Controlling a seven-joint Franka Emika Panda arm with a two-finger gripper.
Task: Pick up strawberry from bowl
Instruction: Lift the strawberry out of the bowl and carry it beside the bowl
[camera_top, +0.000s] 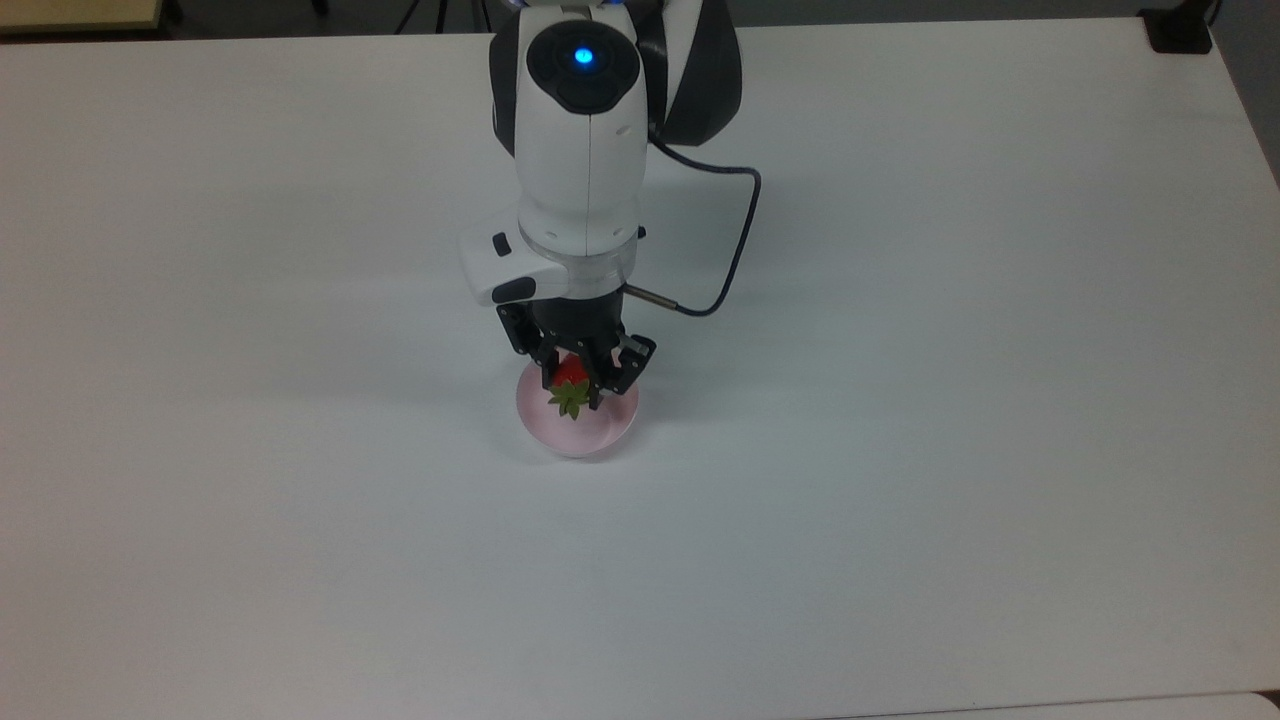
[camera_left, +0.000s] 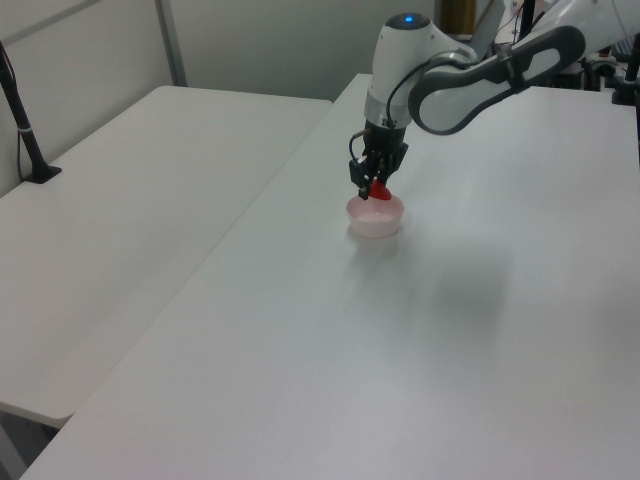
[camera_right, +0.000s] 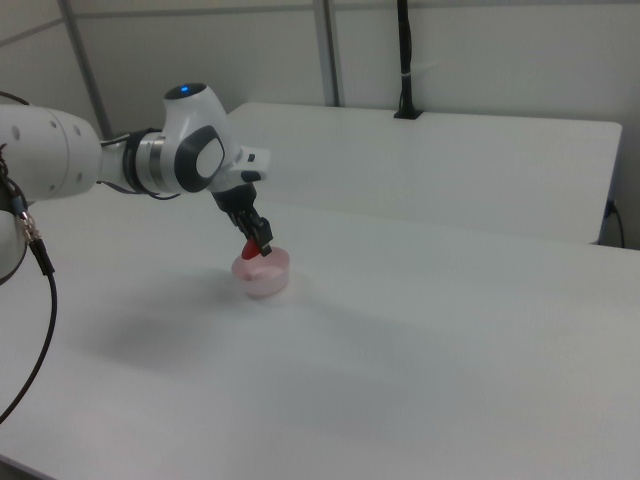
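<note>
Arm: 1 white Franka arm is seen reaching down over a white table (camera_top: 950, 400), with a blue light lit on its top joint.
Gripper: the gripper (camera_top: 578, 385) is pointed downward, just above the bowl, and its 2 black fingers are clenched on the strawberry.
Strawberry: the strawberry (camera_top: 571, 376) is held between the fingers, lifted clear of the bowl; in the top view its green leaf cap is turned toward the bottom edge. In the left view it (camera_left: 379, 188) is seen as a red tip hanging above the rim.
Bowl: the pale pink bowl (camera_top: 585, 430) is stood on the table directly below the gripper, apart from the strawberry. It is also seen in the left view (camera_left: 376, 217) and the right view (camera_right: 263, 272).
Cable: a dark cable (camera_top: 740, 240) is looped from the wrist, on the top view's right.
</note>
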